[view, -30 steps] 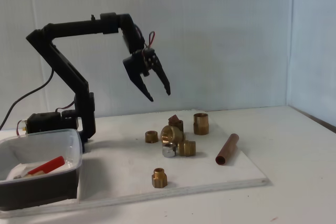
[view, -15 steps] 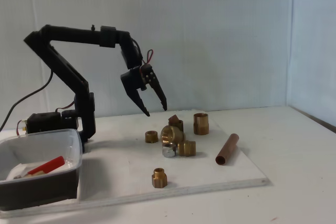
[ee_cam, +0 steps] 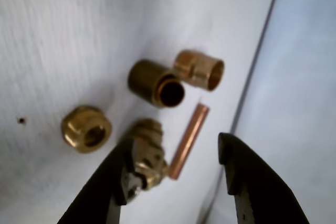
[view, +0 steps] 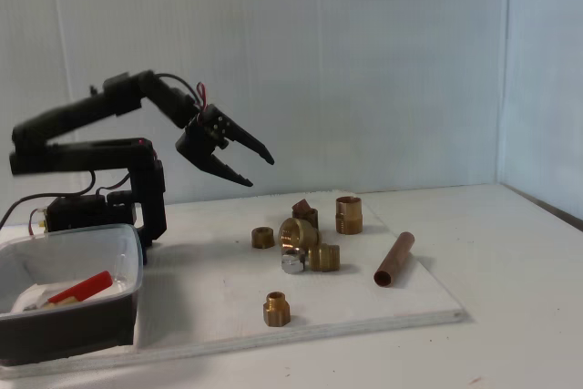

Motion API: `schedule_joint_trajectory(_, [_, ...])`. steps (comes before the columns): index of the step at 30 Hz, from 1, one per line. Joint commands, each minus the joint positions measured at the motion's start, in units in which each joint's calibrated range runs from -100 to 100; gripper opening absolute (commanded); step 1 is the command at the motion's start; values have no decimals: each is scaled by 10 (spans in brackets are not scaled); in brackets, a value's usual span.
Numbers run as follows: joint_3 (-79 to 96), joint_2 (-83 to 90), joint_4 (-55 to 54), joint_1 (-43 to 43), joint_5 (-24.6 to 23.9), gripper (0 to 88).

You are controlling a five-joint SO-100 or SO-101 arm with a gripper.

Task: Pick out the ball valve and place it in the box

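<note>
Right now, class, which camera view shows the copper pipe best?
The fixed view: the copper pipe lies whole and sharp on the white board, apart from the brass fittings. The wrist view shows the pipe blurred, between the fingers of the open pincer.

Small brass fittings (view: 301,239) cluster beside a copper pipe (view: 393,260) on a white board (view: 209,302).
</note>
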State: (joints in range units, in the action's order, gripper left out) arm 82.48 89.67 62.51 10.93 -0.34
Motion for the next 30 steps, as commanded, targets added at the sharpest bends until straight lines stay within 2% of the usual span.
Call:
schedule_joint_trajectory(1, [44,94,-7,7,-1,172])
schedule_joint_trajectory(11, [173,81,-111,-19,-2,172])
schedule_joint_trajectory(18, [174,82,-89,-61,-2,172])
schedule_joint_trajectory(30, [174,81,-36,-63,-2,165])
